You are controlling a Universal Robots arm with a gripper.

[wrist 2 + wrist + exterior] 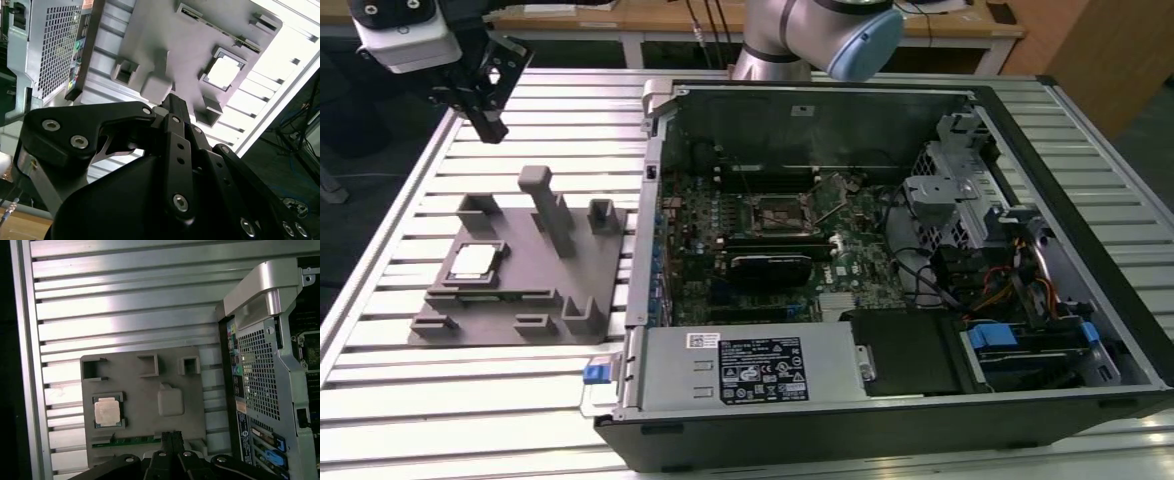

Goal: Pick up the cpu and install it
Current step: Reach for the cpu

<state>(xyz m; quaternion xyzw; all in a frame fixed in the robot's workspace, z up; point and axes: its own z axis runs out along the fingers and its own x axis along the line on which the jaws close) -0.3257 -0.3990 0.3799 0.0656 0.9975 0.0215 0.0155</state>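
Gripper (490, 132) hung over table (400, 390) at far end, exterior view's left. Jaws pressed together, nothing between them. CPU (474, 262) lay flat in a recess of grey fixture (520, 305), nearer than gripper and well apart from it. Open PC case (881, 410) just right of fixture; 1 socket (781, 212) mid-board inside.

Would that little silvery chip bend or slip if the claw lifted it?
The cpu looks flat with a metal top, so probably stiff, light and slick. A raised frame on the grey fixture surrounds it, so pushing likely won't slide it.
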